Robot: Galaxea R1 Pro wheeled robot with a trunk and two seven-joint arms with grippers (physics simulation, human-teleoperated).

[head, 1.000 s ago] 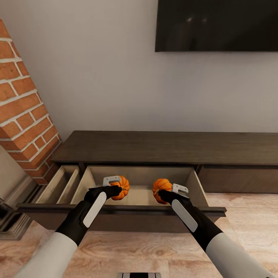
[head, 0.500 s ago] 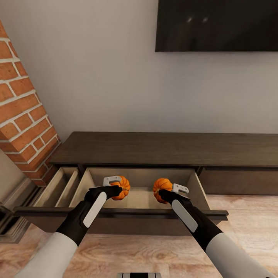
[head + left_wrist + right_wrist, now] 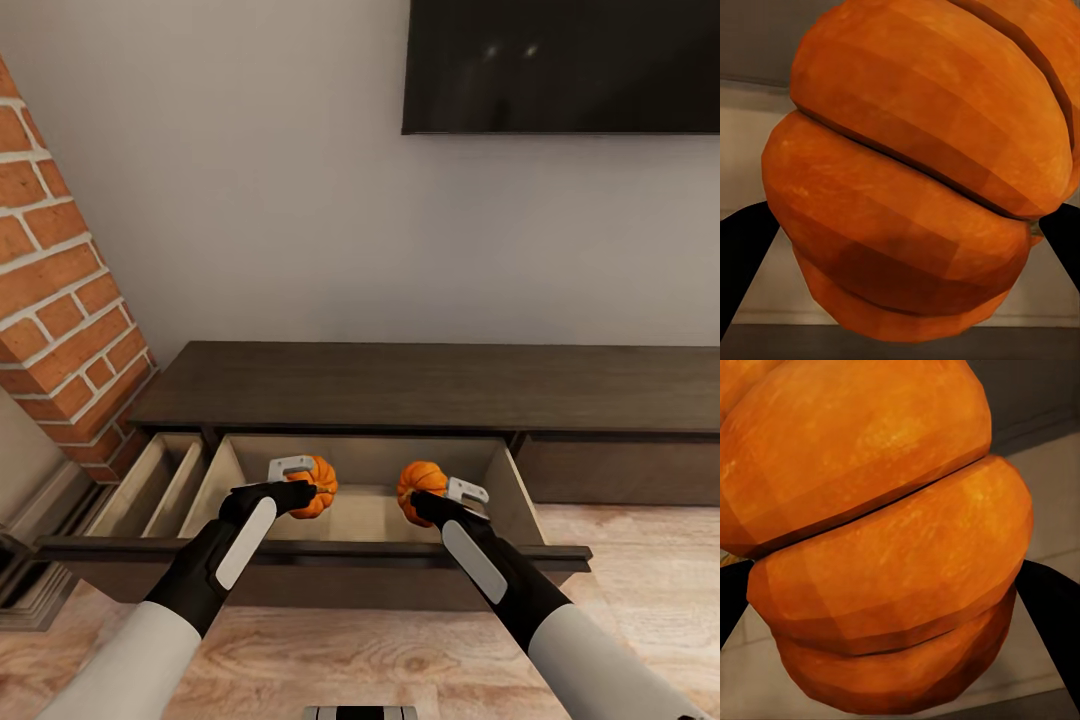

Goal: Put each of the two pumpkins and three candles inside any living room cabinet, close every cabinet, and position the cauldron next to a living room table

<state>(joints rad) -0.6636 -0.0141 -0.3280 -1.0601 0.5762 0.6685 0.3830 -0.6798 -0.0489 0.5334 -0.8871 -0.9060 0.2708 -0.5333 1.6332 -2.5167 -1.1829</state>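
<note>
Pumpkins: 2 units, both held over the open drawer (image 3: 350, 515) of the cabinet (image 3: 420, 385), which stands against the wall below a dark screen (image 3: 560, 65).

Left pumpkin (image 3: 318, 487): clamped in the left gripper (image 3: 308, 488), above the left half of the drawer's pale interior. In the left wrist view the same pumpkin (image 3: 922, 180) sits between 2 dark fingers (image 3: 742, 255), which press its opposite flanks.

Right pumpkin (image 3: 418, 490): clamped in the right gripper (image 3: 425, 497), above the right half of the drawer. In the right wrist view this pumpkin (image 3: 885, 540) is likewise pinched at its widest band.

Handling, judged: each pumpkin looks rigid, light and ribbed. The rounded flanks could slip under a shallow pinch, so hold across the widest girth, with the fingers seated in the grooves between ribs.

Arm pose: both forearms reach forward and slightly inward over the drawer front, wrists near level, grippers well apart. A narrower compartment (image 3: 150, 480) lies open left of the main drawer.
</note>
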